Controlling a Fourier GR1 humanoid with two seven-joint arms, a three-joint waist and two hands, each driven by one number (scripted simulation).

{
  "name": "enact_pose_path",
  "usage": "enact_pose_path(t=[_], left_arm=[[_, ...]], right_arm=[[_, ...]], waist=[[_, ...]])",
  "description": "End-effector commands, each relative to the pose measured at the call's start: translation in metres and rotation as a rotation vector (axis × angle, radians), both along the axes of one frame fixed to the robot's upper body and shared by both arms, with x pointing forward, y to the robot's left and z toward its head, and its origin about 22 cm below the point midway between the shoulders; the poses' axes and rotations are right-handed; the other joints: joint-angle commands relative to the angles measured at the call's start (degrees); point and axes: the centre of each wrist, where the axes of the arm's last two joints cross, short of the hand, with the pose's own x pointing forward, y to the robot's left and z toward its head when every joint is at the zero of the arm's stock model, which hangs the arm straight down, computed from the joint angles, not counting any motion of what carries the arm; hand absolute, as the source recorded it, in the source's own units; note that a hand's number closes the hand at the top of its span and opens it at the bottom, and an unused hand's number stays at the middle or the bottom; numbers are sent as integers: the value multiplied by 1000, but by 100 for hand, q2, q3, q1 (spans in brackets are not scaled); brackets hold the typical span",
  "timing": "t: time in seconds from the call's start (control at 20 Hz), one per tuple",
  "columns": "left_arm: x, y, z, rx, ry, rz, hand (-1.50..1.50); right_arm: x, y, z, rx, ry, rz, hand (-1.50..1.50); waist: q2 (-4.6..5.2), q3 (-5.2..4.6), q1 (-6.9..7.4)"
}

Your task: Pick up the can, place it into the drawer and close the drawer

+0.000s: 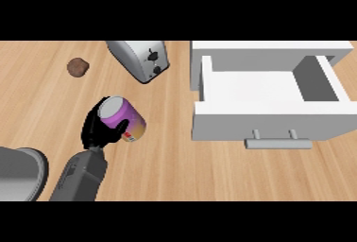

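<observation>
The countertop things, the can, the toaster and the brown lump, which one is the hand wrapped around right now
The purple can: the left hand curls round it. The toaster and the brown lump sit untouched farther back.

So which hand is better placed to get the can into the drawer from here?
The left hand: its fingers are already curled round the purple cylindrical can, with the open white drawer to its right. No right hand shows in the head view.
</observation>
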Motion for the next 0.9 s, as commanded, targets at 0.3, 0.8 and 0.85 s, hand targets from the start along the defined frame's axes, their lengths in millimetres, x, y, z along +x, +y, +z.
enact_pose_path(t=[0.3,0.8,0.85], left_arm=[[6,-38,79,89,-99,-35,150],[17,-89,172,123,-128,-58,150],[40,-76,171,132,-139,-43,150]], right_arm=[[-7,7,9,15,-22,-19,-150],[4,12,4,1,10,13,-150],[-1,5,-1,15,7,10,-150]], waist=[[8,-3,-32],[13,-2,-47],[24,-4,-74]])
